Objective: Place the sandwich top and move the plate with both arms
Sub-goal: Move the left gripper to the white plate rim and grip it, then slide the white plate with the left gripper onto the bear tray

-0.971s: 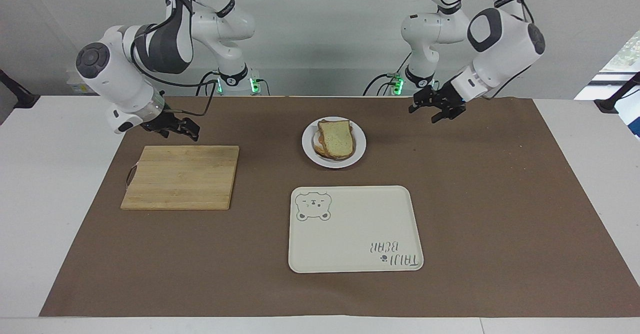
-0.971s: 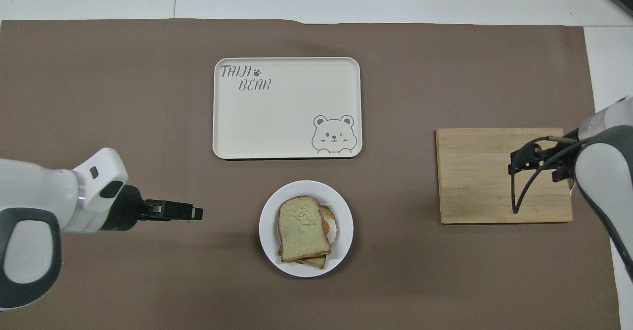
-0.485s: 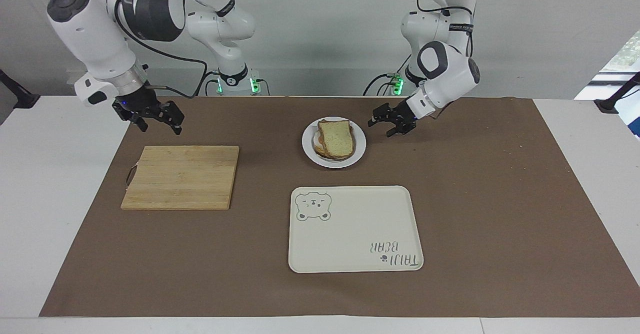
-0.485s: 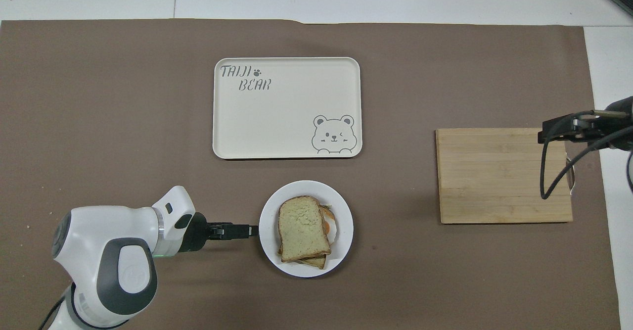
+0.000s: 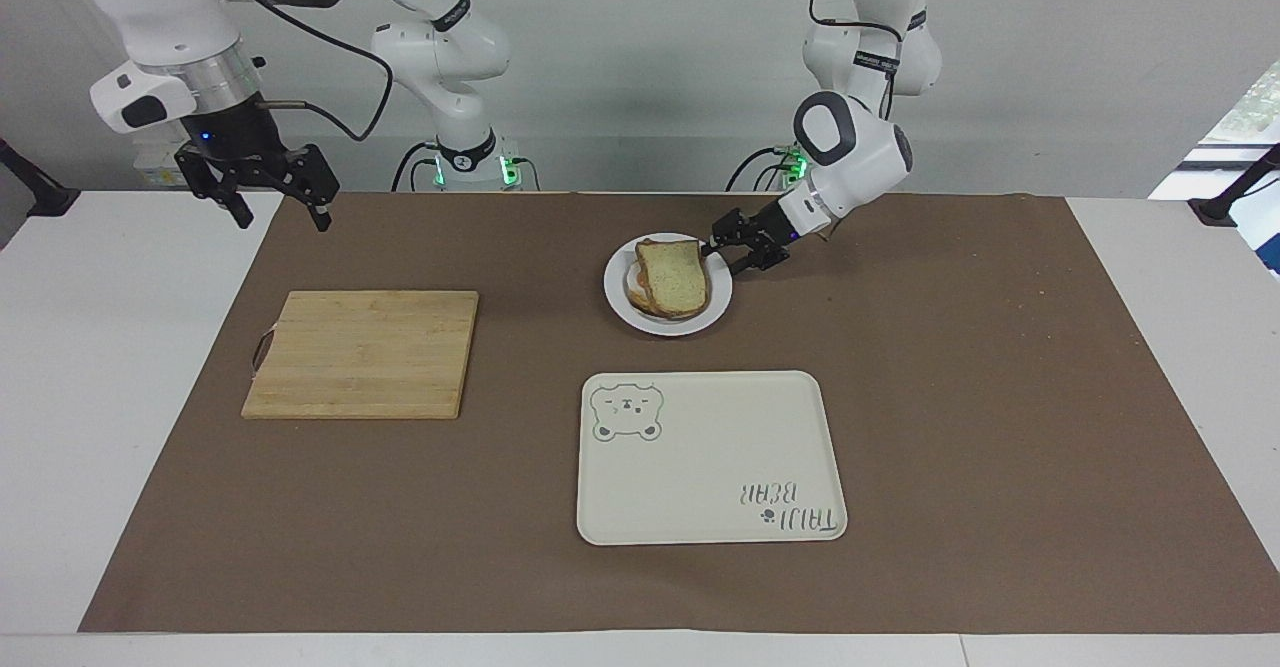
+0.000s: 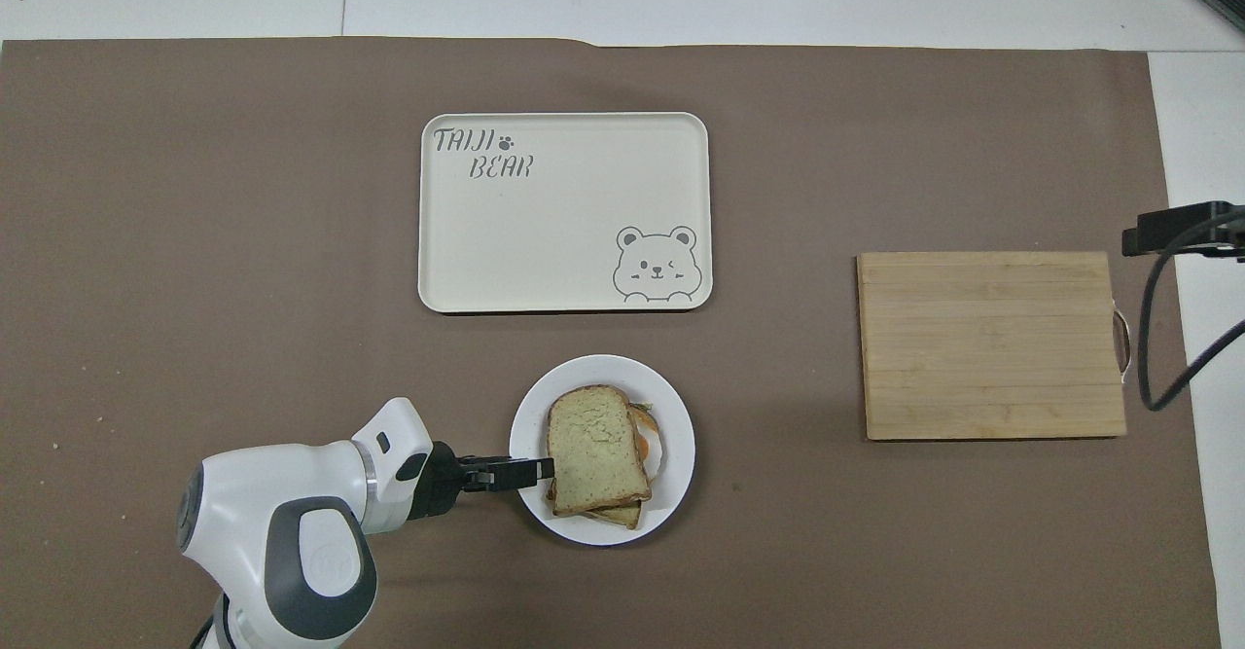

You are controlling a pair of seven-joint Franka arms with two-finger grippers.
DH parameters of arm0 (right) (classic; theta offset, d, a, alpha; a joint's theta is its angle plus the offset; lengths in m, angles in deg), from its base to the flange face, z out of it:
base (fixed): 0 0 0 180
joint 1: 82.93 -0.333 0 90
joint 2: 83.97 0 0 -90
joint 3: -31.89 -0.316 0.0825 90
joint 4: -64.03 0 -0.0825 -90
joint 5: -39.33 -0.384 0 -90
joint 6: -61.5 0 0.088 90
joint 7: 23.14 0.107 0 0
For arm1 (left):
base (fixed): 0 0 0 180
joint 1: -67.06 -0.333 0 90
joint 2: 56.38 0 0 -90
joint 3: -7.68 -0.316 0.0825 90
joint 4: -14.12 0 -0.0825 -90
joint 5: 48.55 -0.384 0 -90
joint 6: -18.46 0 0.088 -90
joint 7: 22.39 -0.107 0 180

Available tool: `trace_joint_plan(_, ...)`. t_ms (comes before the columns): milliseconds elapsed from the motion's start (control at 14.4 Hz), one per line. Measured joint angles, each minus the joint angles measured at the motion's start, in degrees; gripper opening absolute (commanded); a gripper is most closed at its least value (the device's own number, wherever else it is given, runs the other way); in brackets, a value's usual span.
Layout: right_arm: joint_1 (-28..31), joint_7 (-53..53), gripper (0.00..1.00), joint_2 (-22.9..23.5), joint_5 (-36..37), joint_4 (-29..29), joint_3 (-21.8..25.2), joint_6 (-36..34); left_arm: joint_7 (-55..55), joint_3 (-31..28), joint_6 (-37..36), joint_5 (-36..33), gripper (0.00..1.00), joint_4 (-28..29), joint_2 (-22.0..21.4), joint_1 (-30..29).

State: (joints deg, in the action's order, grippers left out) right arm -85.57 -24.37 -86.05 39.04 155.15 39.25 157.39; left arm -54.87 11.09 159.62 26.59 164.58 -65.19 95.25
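The sandwich top [image 5: 675,277] is a pale greenish slice with brown crust. It lies on a stack of bread on the small white plate [image 5: 660,325]; it also shows in the overhead view [image 6: 595,450], where a bit of egg [image 6: 652,440] peeks out under it on the plate [image 6: 603,369]. My left gripper [image 5: 727,255] is open and low at the plate's rim on the left arm's side, its tips close to the bread; it also shows in the overhead view [image 6: 530,472]. My right gripper [image 5: 282,217] is open, empty and raised over the table edge by the cutting board.
A wooden cutting board [image 5: 360,352] lies toward the right arm's end of the brown mat. A cream tray with a bear drawing [image 5: 700,467] lies farther from the robots than the plate. The right gripper's cable [image 6: 1157,338] hangs by the board.
My left gripper has moved in low from the left arm's end to the plate's rim. My right gripper has risen and drawn back from the cutting board toward the table's end.
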Motion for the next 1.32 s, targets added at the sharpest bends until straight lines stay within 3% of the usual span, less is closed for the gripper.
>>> trace_joint_plan(347,0.1,-0.1,1.0,-1.2,0.1,-0.3,-0.1,-3.7,-2.2,-0.6,0.2,0.4,0.63,0.7,1.6,-0.1)
trace_joint_plan(416,0.1,-0.1,1.0,-1.3,0.1,-0.3,0.1,-4.0,-2.4,-0.7,0.3,0.4,0.56,0.7,1.9,-0.1)
trace_joint_plan(485,0.2,-0.1,1.0,-1.3,0.1,-0.2,0.3,-4.0,-2.5,-0.8,0.4,0.5,0.43,0.7,2.1,-0.1)
trace_joint_plan(624,0.2,-0.1,1.0,-1.3,0.1,-0.2,0.3,-4.0,-2.5,-0.8,0.5,1.0,0.06,0.7,2.1,-0.1)
trace_joint_plan(693,0.2,-0.1,1.0,-1.3,0.1,-0.2,0.1,-4.0,-2.6,-0.7,0.5,1.5,0.0,0.7,2.1,-0.1)
trace_joint_plan(1317,0.0,-0.1,1.0,-1.3,0.1,-0.2,-0.5,-4.0,-2.8,-0.9,-0.2,6.0,0.0,0.6,1.4,-0.3)
